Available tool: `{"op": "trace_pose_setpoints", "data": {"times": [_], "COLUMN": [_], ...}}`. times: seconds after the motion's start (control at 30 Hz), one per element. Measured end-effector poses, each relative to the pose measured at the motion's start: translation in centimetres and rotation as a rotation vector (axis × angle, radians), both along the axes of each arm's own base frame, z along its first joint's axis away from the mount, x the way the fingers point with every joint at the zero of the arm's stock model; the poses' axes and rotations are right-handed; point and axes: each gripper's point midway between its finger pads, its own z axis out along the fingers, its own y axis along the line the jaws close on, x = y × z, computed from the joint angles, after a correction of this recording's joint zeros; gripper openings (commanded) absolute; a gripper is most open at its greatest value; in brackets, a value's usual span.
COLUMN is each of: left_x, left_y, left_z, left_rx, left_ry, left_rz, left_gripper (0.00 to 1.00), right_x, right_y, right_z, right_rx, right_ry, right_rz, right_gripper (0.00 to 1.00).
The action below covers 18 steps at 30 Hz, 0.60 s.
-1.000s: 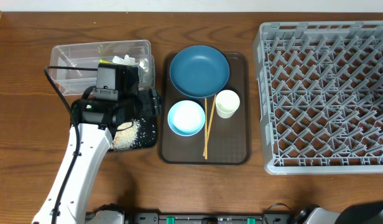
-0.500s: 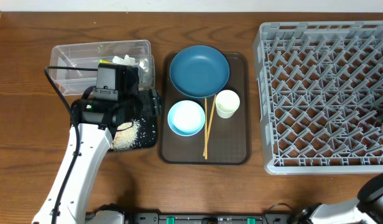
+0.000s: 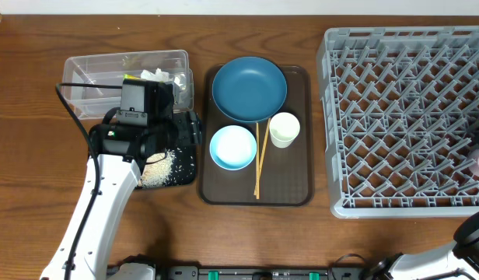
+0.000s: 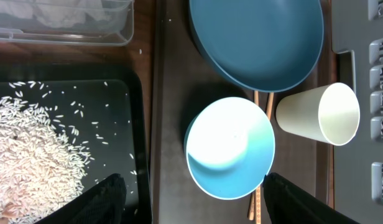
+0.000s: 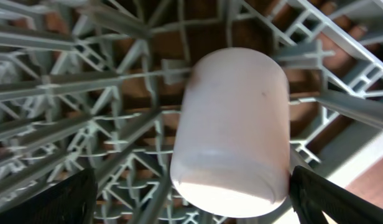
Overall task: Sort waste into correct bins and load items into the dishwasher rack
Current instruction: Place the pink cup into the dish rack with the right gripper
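The pink cup [image 5: 232, 124] sits directly between the fingers of the right gripper [image 5: 193, 193]. They are spread wider than the cup, with a clear gap on one side. On the other side the finger is just beside the cup wall, and I cannot tell whether it touches. The cup rests among the pegs of the dishwasher rack [image 5: 67, 93], its long axis running away from the wrist camera. Which end is its mouth I cannot tell. From overhead it shows at the rack's right edge.

The left gripper [image 4: 198, 202] hangs with its jaws wide apart and nothing between them. Just ahead of it the light-blue bowl [image 4: 229, 146] sits mouth up on the brown serving tray [image 3: 290, 175]. To the gripper's left is the black tray [image 4: 135, 124] holding rice scraps [image 4: 30, 149]. To its right stands the pale green cup [image 4: 319, 115], mouth up. The chopsticks [image 3: 260, 167] lie between bowl and cup, pointing away from the gripper toward the dark-blue plate [image 4: 257, 37] beyond. Farthest left is the clear box [image 4: 67, 34] with tissue [image 4: 73, 9] inside. All of this rests on a wooden table [image 3: 247, 233].
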Motion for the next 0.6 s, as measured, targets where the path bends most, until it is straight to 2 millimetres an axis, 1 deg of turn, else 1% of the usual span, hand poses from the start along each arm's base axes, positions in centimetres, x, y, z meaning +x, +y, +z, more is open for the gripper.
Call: {"op": "trace_pose_setpoints", "data": {"times": [0.1, 0.2, 0.3, 0.4, 0.5, 0.6], "left_x": [0.0, 0.0, 0.0, 0.0, 0.0, 0.0], "left_y": [0.0, 0.0, 0.0, 0.0, 0.0, 0.0], "left_z": [0.0, 0.0, 0.0, 0.0, 0.0, 0.0], "left_rx": [0.0, 0.0, 0.0, 0.0, 0.0, 0.0], "left_ry": [0.0, 0.0, 0.0, 0.0, 0.0, 0.0], "left_rz": [0.0, 0.0, 0.0, 0.0, 0.0, 0.0], "left_gripper": [0.74, 0.74, 0.74, 0.74, 0.74, 0.74], "right_x": [0.8, 1.5, 1.8, 1.6, 1.3, 1.1], "right_y": [-0.1, -0.2, 0.0, 0.5, 1.6, 3.9], "right_z": [1.0, 2.7, 5.1, 7.7, 9.8, 10.6], "right_rx": [0.003, -0.011, -0.042, -0.081, -0.085, -0.018], "right_ry": [-0.04, -0.087, -0.145, -0.194, -0.233, -0.262], "right_rz": [0.009, 0.017, 0.026, 0.032, 0.045, 0.094], "right_gripper": [0.97, 0.96, 0.96, 0.96, 0.99, 0.99]}}
